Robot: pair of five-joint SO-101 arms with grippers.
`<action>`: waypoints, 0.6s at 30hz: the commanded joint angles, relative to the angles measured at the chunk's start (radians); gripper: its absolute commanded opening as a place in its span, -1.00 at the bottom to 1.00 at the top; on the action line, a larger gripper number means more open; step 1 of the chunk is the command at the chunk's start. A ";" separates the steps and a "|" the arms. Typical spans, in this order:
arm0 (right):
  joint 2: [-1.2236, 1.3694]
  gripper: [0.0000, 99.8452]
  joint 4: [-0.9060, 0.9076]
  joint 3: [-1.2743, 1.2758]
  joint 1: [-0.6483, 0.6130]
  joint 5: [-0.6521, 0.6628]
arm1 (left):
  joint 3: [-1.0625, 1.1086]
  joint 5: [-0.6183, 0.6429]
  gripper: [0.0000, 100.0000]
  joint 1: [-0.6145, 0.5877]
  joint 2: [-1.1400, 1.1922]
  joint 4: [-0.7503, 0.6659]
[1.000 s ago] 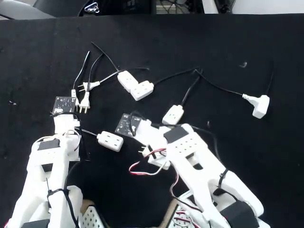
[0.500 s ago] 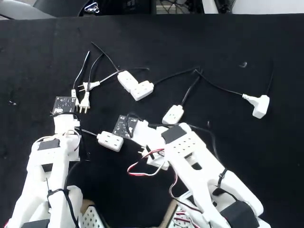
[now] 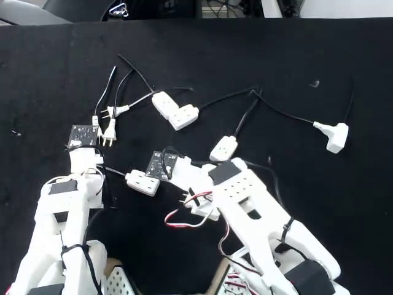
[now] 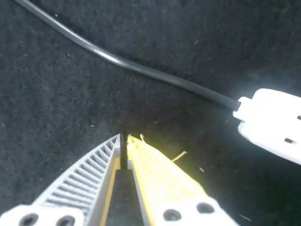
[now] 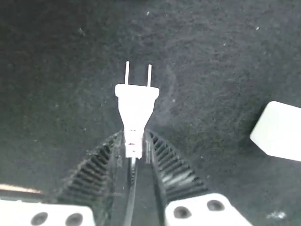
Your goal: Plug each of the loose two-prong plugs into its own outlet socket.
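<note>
Surface: black cloth (image 3: 245, 49) covering the table, carrying white sockets and dark cords; loose plugs (image 3: 110, 131) lying at upper left.
Left arm: sitting at lower left of the high view; left gripper (image 4: 124, 140) pressing its tips together on nothing visible, hanging near a socket (image 4: 275, 125) and its cord (image 4: 141, 68).
Right arm: stretching from lower right toward centre; right gripper (image 5: 134, 136) clamping the rear of a white plug (image 5: 136, 99), prongs pointing away over bare cloth.
Change: right arm edging slightly leftward toward that socket; left arm staying put.

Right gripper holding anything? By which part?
Yes: the right gripper grips a white two-prong plug by its rear cord end, prongs pointing away.
</note>
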 commanded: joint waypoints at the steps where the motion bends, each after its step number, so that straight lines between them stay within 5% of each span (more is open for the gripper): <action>1: -0.021 -0.98 0.137 -0.173 -0.009 -0.012 | -0.015 -0.006 -0.94 0.004 -0.023 -0.009; 8: -0.022 -0.98 0.203 -0.435 -0.009 -0.140 | -0.364 0.002 -0.94 0.013 -0.023 0.307; 13: -0.088 -0.98 -0.032 -0.343 0.032 -0.255 | -0.622 0.133 -0.94 0.071 -0.021 0.459; 18: -0.239 -0.98 -0.239 -0.107 0.012 -0.282 | -0.661 0.272 -0.94 0.246 -0.023 0.436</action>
